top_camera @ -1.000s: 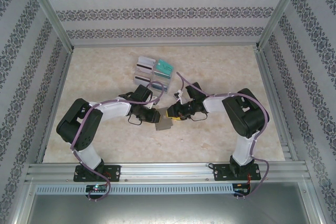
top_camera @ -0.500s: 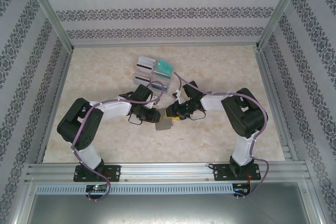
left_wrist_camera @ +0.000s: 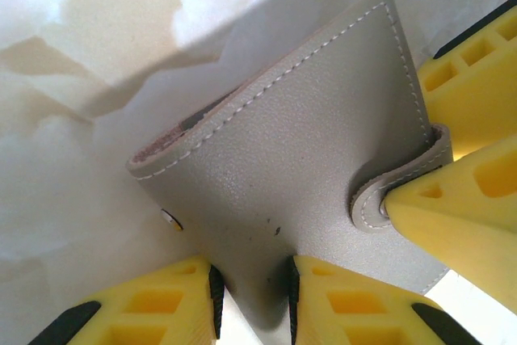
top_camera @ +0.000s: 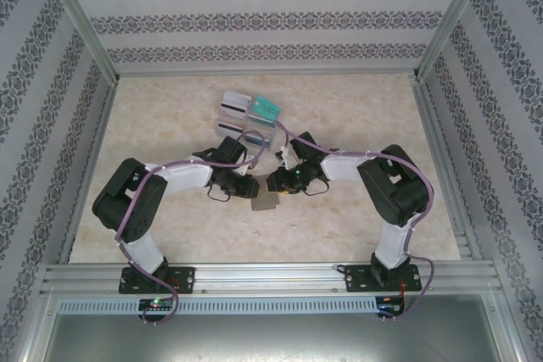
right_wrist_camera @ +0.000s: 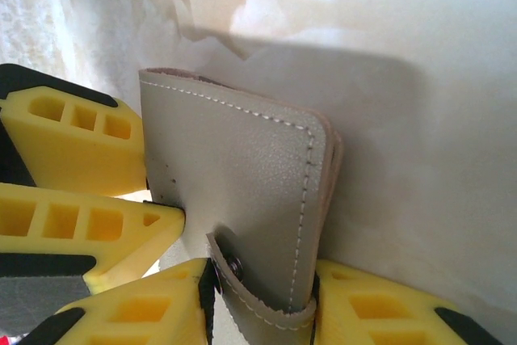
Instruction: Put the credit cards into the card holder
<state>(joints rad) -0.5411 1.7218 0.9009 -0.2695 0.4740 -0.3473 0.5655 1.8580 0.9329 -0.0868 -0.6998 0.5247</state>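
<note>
Right tool (top_camera: 271, 185) edged onto card holder (top_camera: 265, 202); marbled table (top_camera: 365, 108), patterned walls (top_camera: 254, 19).

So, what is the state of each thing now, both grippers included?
card holder: folded shut, strap wrapped over its edge, held by both grippers.
left gripper: shut on the card holder's corner.
right gripper: part open on the card holder's strap edge.
credit cards: lying in the clear tray, none gripped.
</note>
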